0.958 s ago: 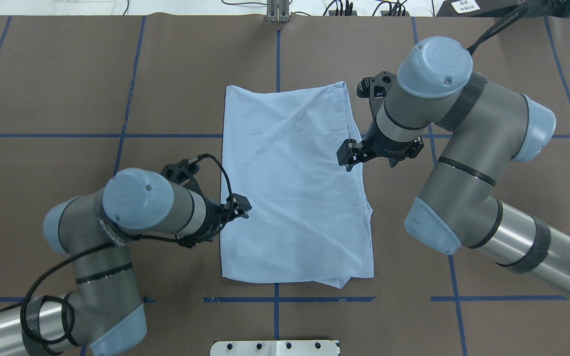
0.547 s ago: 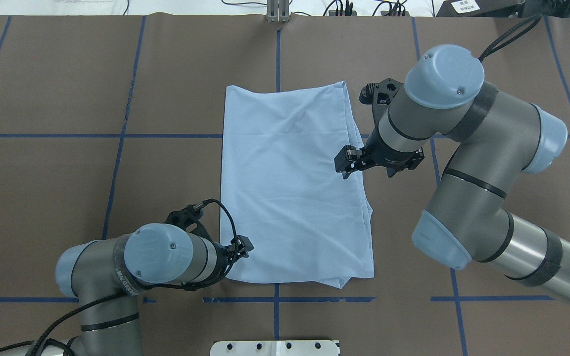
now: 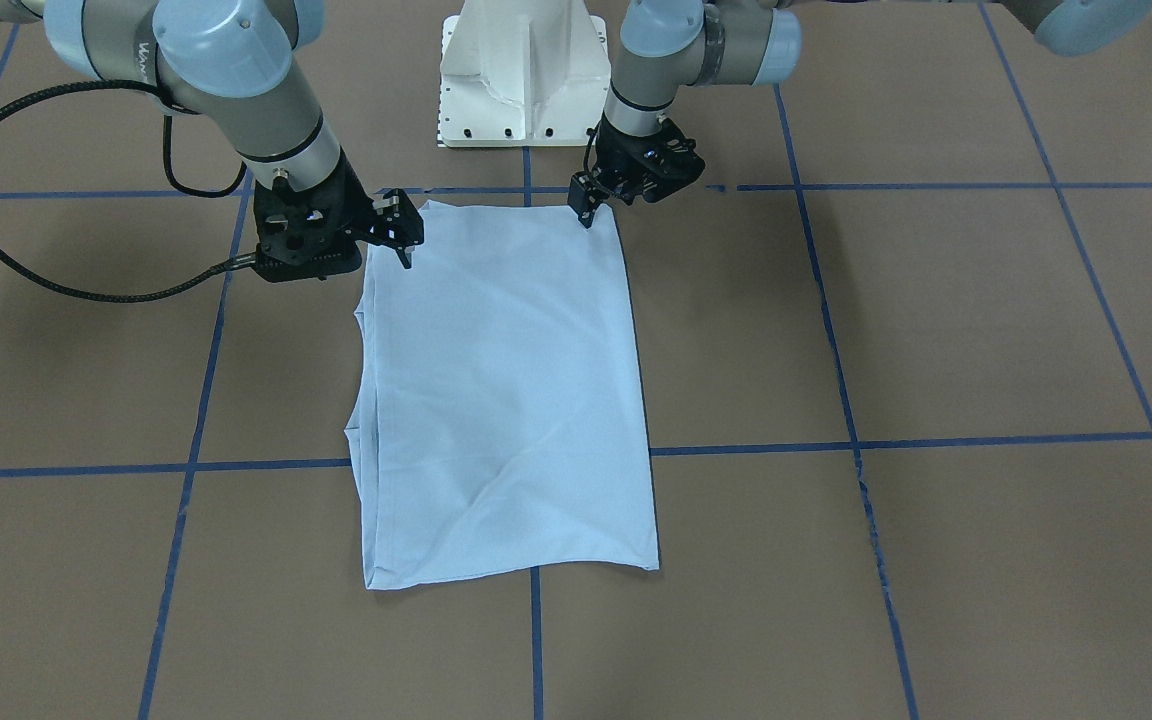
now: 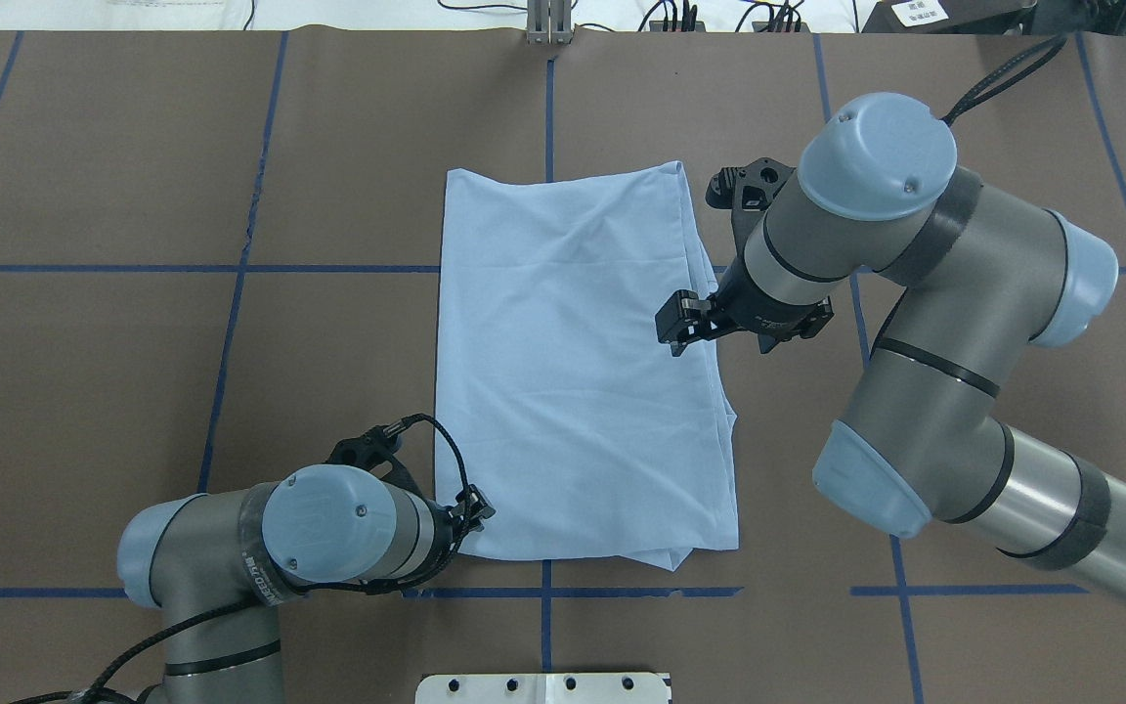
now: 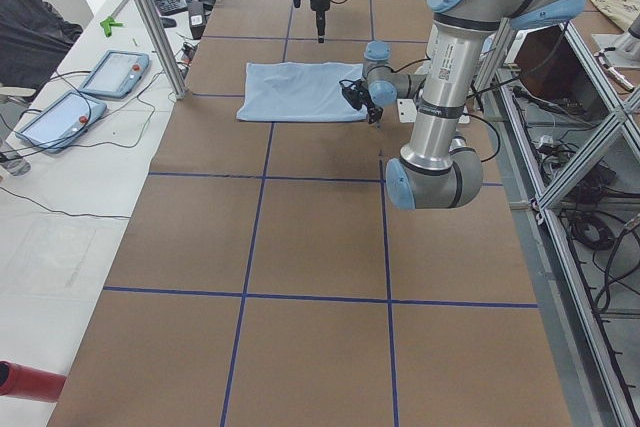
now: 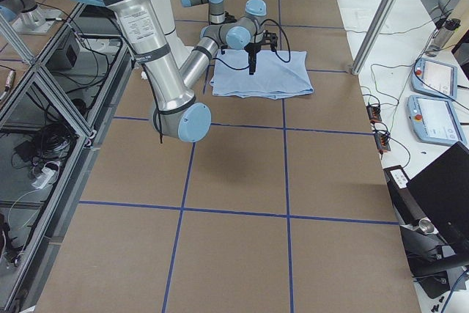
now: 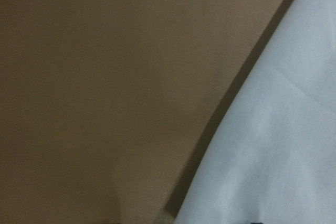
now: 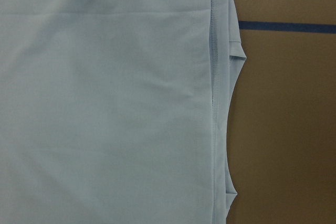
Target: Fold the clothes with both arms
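Left wrist view blurry, T-shirt point(image 7: 273, 145) cut off at frame edge. Left gripper point(image 4: 475, 510) half hidden under its wrist overhead; jaw gap unreadable.

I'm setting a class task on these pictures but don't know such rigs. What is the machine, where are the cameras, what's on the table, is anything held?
Two jointed robot arms, each ending in a two-finger gripper. Pictures come from above, across the table, both table ends, and a camera on each wrist. A pale blue T-shirt, folded into a rectangle, lies flat on the brown table. The left gripper is at its near left corner, the right gripper above its right edge. Nothing is lifted; whether either grips is unclear.
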Controlling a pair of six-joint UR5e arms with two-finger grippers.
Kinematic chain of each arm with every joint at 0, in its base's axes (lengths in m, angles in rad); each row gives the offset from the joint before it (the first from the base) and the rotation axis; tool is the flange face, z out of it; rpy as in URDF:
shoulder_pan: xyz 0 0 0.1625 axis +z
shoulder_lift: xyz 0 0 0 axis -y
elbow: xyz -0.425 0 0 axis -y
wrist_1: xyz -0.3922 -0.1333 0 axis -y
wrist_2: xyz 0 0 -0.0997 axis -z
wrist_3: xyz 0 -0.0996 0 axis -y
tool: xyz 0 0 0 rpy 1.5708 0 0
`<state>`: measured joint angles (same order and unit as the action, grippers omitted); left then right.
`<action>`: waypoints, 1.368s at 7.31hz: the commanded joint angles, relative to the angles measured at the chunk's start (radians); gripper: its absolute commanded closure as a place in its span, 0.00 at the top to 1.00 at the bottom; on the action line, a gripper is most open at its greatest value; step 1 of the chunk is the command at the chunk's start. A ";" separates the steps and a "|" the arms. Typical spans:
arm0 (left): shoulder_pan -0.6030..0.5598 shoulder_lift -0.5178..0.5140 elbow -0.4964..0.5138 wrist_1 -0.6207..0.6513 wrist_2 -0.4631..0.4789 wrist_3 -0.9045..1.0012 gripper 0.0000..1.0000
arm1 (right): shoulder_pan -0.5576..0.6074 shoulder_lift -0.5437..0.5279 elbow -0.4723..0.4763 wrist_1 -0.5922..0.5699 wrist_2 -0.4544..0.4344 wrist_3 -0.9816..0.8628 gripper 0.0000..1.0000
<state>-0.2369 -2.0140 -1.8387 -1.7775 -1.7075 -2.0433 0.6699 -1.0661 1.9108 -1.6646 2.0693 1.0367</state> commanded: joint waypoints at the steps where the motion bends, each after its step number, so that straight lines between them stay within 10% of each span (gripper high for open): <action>1: 0.004 -0.003 0.001 0.001 0.000 -0.021 0.52 | 0.000 -0.002 -0.001 0.000 0.000 0.000 1.00; 6: 0.010 -0.003 -0.001 0.001 0.002 -0.025 0.01 | 0.000 -0.012 -0.003 0.000 0.000 -0.001 1.00; 10: 0.007 0.005 -0.109 0.051 -0.006 -0.008 0.00 | -0.030 -0.038 0.028 0.002 -0.006 0.122 1.00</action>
<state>-0.2336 -2.0082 -1.9163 -1.7599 -1.7103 -2.0552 0.6622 -1.0944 1.9196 -1.6634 2.0669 1.0874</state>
